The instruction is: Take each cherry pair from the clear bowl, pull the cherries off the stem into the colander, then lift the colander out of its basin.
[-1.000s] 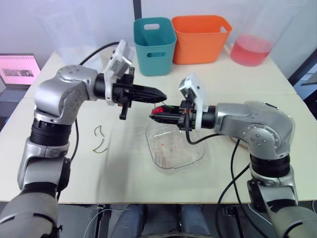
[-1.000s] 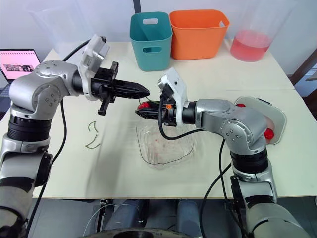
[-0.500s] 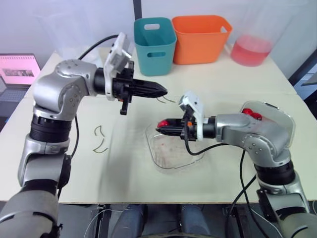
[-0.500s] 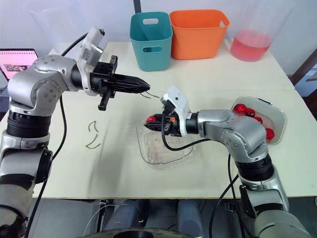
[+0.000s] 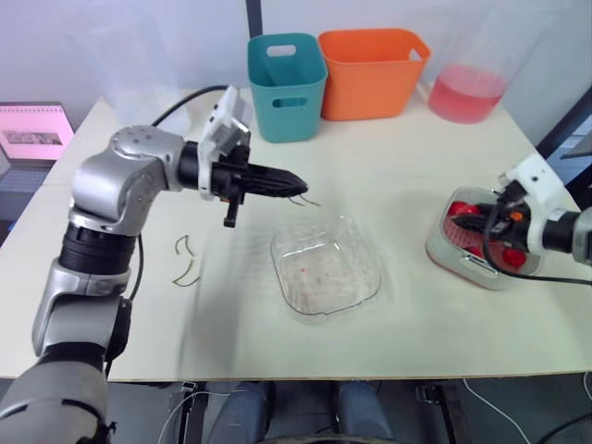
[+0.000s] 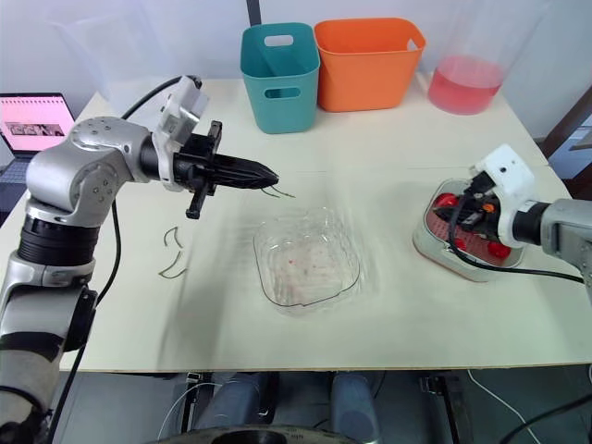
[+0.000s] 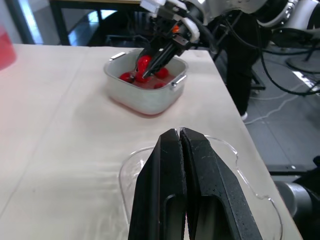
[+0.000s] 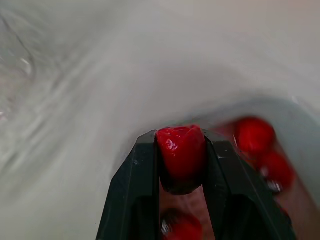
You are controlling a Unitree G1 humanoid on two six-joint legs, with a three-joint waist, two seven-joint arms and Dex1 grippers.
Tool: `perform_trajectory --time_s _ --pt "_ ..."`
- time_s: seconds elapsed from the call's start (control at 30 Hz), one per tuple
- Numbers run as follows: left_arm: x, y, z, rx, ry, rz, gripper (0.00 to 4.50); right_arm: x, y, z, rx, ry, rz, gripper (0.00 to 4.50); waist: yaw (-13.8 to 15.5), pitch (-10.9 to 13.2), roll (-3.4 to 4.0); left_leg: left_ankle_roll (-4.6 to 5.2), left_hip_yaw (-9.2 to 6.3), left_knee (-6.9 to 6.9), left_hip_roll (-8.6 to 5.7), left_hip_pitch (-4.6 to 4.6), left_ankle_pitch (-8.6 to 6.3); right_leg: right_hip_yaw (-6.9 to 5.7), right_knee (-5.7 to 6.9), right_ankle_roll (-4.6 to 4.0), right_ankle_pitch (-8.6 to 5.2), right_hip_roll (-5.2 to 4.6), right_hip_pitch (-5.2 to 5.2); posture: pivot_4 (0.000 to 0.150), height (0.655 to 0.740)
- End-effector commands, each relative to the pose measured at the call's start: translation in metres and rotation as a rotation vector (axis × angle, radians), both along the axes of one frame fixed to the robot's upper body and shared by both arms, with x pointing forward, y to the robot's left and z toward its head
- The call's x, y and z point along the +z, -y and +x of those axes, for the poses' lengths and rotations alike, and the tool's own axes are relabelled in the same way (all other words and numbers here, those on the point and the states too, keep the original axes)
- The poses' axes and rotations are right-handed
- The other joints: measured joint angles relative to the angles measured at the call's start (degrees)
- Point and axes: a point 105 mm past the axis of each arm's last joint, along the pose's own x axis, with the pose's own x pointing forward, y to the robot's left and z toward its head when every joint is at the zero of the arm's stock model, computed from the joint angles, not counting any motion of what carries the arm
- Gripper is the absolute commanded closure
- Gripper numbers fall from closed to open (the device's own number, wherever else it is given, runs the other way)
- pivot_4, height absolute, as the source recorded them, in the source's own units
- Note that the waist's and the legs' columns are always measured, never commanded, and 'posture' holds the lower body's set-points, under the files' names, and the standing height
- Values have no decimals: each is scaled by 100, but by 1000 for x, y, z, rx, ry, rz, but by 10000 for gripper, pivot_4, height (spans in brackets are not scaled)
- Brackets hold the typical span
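The clear bowl lies empty at the table's middle. My left gripper hovers just beyond the bowl's far left corner, shut on a thin green stem that pokes out of its tip. At the right stands the white basin with its colander, holding several red cherries. My right gripper is over the colander's left part, shut on one red cherry.
Two loose stems lie on the table left of the bowl. A teal bin, an orange bin and a clear jug of pink liquid line the far edge. A laptop sits at far left.
My right gripper has swung right, from above the clear bowl to above the colander, carrying the cherry. The left gripper kept the stem and barely moved.
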Motion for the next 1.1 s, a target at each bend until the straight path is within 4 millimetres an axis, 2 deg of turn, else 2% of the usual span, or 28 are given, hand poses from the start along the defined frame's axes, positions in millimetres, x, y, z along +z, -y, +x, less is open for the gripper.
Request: perform_trajectory --time_s 0.03,0.13,0.2,0.3,0.43,0.5,0.53,0.63,0.67,0.7,0.77,0.83,1.0,1.1 --pt "9 -2 0 -3 45 -5 45000 13 14 4 -35 66 -35 33702 8 0 1 0 4 0 1 0 0 1 0 0 0 0 -1 1500 7400" --pt "9 -2 0 -5 46 -5 45000 8 19 4 -54 58 -61 33702 38 0 0 0 6 1 1 -1 0 2 -1 0 0 -2 -1 1500 7400" --pt "9 -2 -1 -5 45 -4 45000 5 19 4 -54 52 -69 27555 46 0 0 0 6 2 0 -2 0 2 -2 0 0 -3 0 1500 7400" --pt "8 -4 -1 2 43 -3 45000 12 20 7 -58 72 -56 14639 48 0 0 0 6 3 0 -2 0 2 -3 0 0 -3 1 1500 7400" --pt "8 -9 1 26 39 -7 45000 27 19 9 -55 116 -46 14639 38 0 1 0 7 2 0 -2 0 2 -3 0 0 -3 1 1500 7400" --pt "9 -14 4 67 27 -22 45000 41 7 11 -12 157 -23 14639 23 1 2 0 7 2 1 -1 0 2 -3 0 0 -3 0 1500 7400" --pt "9 -20 7 103 12 -31 45000 49 -8 12 40 179 4 14639 17 1 2 0 8 1 1 -1 0 4 -2 0 0 -3 -2 1500 7400" --pt "6 -46 13 248 -64 -73 45000 65 -77 4 307 202 96 14639 -91 1 3 0 10 -2 13 0 0 8 0 0 0 4 -6 1500 7400" --pt "4 -56 15 298 -100 -90 45000 66 -99 -3 399 192 114 14639 -111 1 3 0 6 -2 22 0 0 7 1 0 0 12 -8 1500 7400" --pt "2 -62 15 328 -123 -102 45000 65 -111 -8 453 184 123 14639 -122 1 2 1 -1 -2 27 -1 -1 4 0 0 0 17 -7 1500 7400" --pt "-14 -92 12 446 -245 -125 45000 58 -159 -24 655 163 146 14639 -155 1 2 5 -6 -5 29 -1 -3 2 -4 0 0 18 -7 1500 7400" --pt "-32 -118 5 559 -350 -138 45000 53 -198 -40 820 153 172 14639 -183 1 3 8 -3 -4 29 4 -6 5 -1 0 0 16 -10 1500 7400" --pt "-72 -158 -11 756 -471 -97 45000 39 -250 -55 1010 150 185 14639 -43 1 -7 -10 -13 7 21 -6 -10 0 2 -4 3 5 -17 1500 7400" --pt "-90 -177 -24 837 -521 -77 45000 27 -261 -56 1052 147 148 14639 66 0 -8 -10 -8 7 15 -4 -14 0 -3 -8 5 -5 -16 1500 7400"
